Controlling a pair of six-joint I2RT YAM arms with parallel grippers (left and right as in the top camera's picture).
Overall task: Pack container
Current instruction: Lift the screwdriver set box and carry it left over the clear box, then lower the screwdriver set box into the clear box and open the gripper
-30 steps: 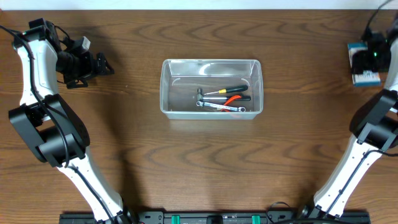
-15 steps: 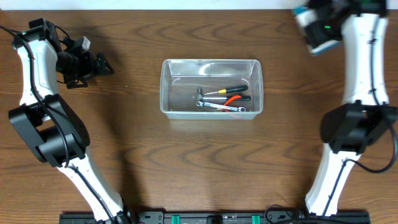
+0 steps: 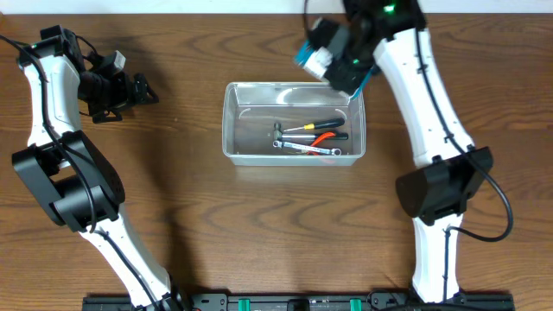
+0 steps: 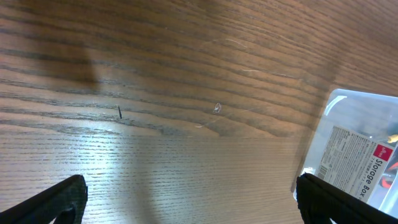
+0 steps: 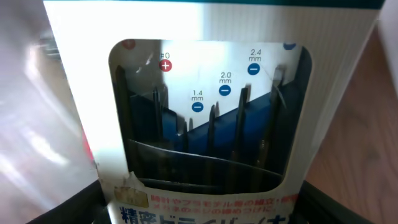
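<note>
Container (image 3: 232, 121), a clear rectangular plastic tub holding small hand tools (image 3: 309, 138) on the brown wooden table (image 3: 173, 216), looks light, slick and thin-walled, best pinched at its rim; well left of it the left gripper (image 3: 145, 90) gapes empty, while over its far right corner the right gripper (image 3: 339, 62) clamps a blue-and-white printed box (image 5: 205, 74).

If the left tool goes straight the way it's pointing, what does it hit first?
Probably the bare table, though depth is unclear: the left tool faces open wood, with the container off to its side.
</note>
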